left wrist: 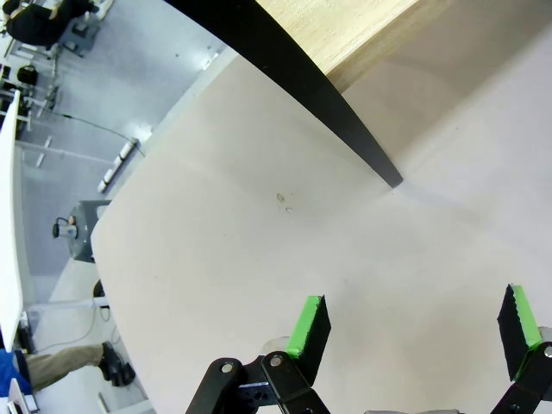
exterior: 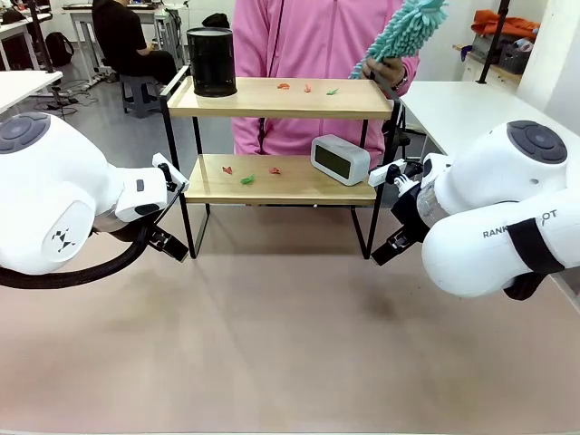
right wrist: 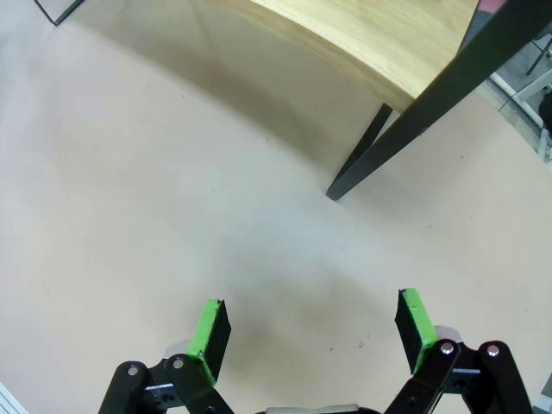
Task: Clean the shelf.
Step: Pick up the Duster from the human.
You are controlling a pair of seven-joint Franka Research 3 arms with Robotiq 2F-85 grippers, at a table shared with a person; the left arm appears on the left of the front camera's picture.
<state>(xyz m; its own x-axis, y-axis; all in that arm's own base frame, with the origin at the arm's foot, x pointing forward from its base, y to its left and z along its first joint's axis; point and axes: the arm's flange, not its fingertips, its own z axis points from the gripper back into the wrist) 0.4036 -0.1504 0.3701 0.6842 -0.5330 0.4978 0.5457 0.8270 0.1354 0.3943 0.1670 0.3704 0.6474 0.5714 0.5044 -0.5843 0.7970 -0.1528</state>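
Closest to me, my left end effector (left wrist: pixel 418 332) hangs just over the desk (exterior: pixel 290 353) with its green pads (left wrist: pixel 312 323) wide apart and nothing between them. The right end effector (right wrist: pixel 312 332) is the same: jaws apart, empty, low over the bare desk. Each sits just outside a front leg of the shelf (exterior: pixel 272 109), left arm at the left leg, right arm at the right.

The shelf stands at the far edge of the desk, just beyond both arms. Its lower board carries a white clock (exterior: pixel 339 159) toward the right and small red and green scraps (exterior: pixel 246 178) toward the left. The top board holds a black canister (exterior: pixel 211 62) at its left end and more scraps (exterior: pixel 306 88) to the right.

Behind it, a person's hand (exterior: pixel 388 68) holds a teal duster (exterior: pixel 403 32) upright.

I judge that cleaning has not begun. My next move probably calls for taking that duster, or lifting the clock and canister clear so the boards can be swept.
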